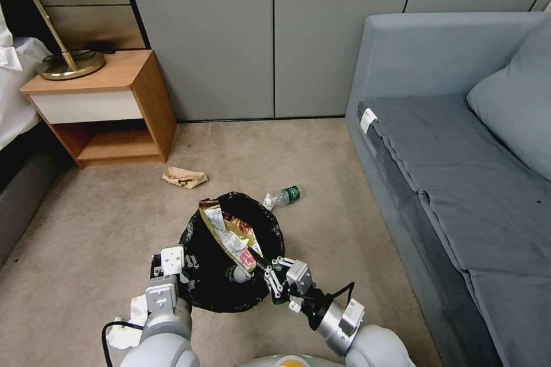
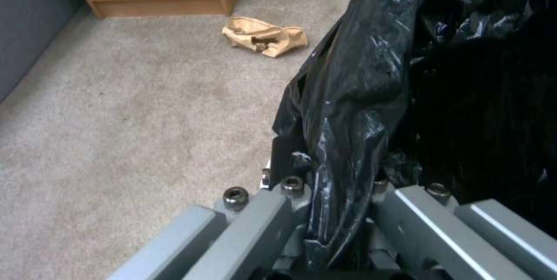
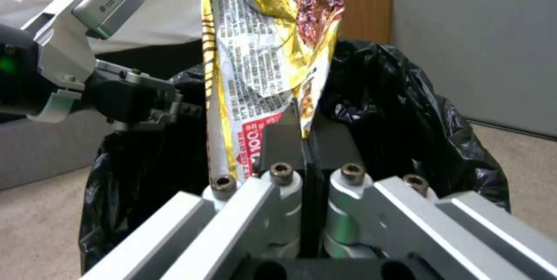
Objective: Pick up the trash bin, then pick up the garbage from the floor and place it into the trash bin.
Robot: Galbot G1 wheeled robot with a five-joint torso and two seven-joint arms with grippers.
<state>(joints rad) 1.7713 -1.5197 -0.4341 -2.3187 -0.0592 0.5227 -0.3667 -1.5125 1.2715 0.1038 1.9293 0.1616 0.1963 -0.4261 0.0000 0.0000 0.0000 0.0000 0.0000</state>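
The trash bin [image 1: 229,292], lined with a crinkly black bag, is held above the carpet. My left gripper [image 1: 192,275] is shut on its rim and liner [image 2: 348,141] at the bin's left side. Over the bin's mouth my right gripper [image 1: 261,264] is shut on the lower edge of a gold foil snack wrapper [image 1: 229,235], which stands up above the opening [image 3: 261,54]. Other garbage lies on the floor: crumpled brown paper [image 1: 185,177] beyond the bin, a clear bottle with a green label [image 1: 284,196] by its far right side, and white tissue [image 1: 129,324] beside my left arm.
A wooden nightstand [image 1: 109,109] with a brass lamp [image 1: 69,63] stands at the far left beside a bed edge [image 1: 17,97]. A grey sofa [image 1: 459,183] runs along the right. Grey wall panels [image 1: 270,34] close the back. Open carpet [image 1: 86,241] lies left of the bin.
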